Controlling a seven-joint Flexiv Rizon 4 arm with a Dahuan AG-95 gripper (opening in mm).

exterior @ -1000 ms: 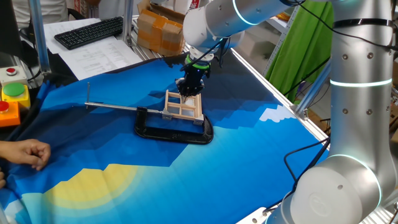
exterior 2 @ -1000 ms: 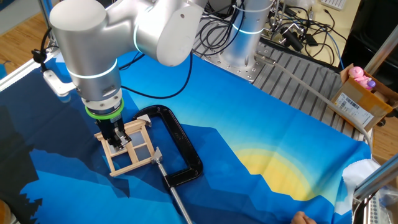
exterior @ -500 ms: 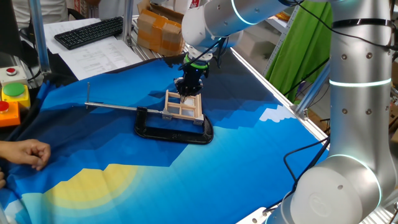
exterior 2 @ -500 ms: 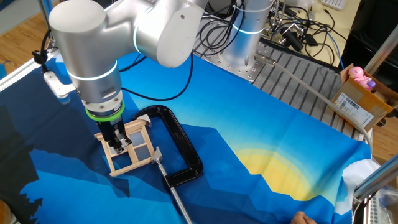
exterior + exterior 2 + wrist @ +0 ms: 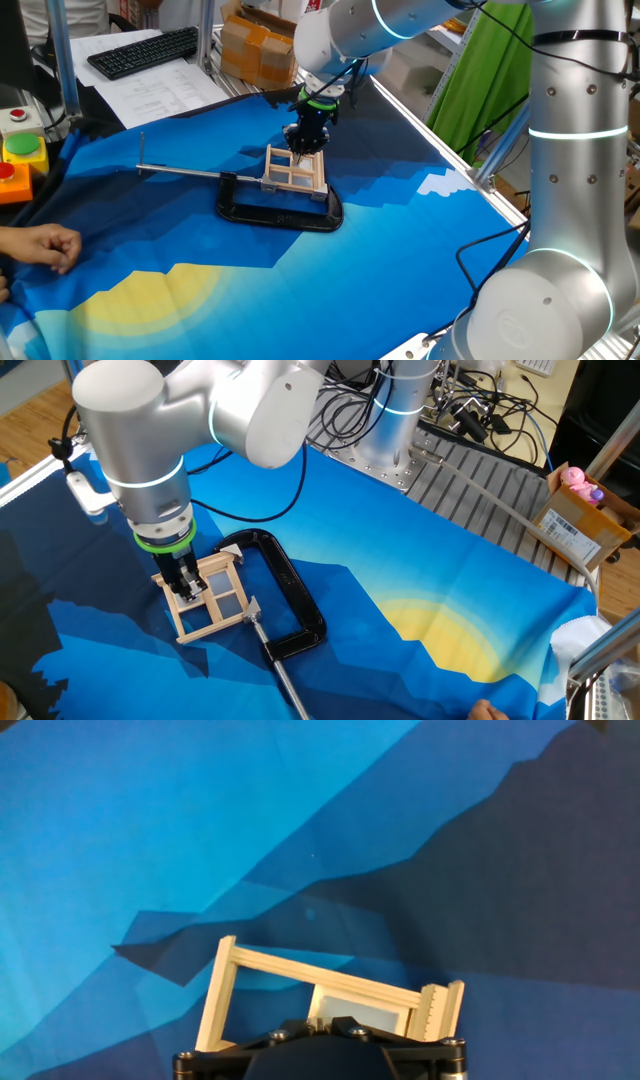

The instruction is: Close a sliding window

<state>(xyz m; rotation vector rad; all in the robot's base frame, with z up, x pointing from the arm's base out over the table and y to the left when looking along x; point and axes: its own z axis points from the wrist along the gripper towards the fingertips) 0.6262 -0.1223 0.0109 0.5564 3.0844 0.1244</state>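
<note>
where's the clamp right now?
In one fixed view the clamp lies flat mid-table on the blue cloth, its black C-frame around the near side of the window, rod pointing left. The pincer is at the window's far edge.

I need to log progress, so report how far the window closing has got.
Done: the gripper has reached the window, which a black clamp holds on the cloth. In hand: the gripper sits down on the window's frame end farthest from the clamp's rod. Left: the hand view shows an open gap in the frame beyond the pane, so closing looks unfinished.
</note>
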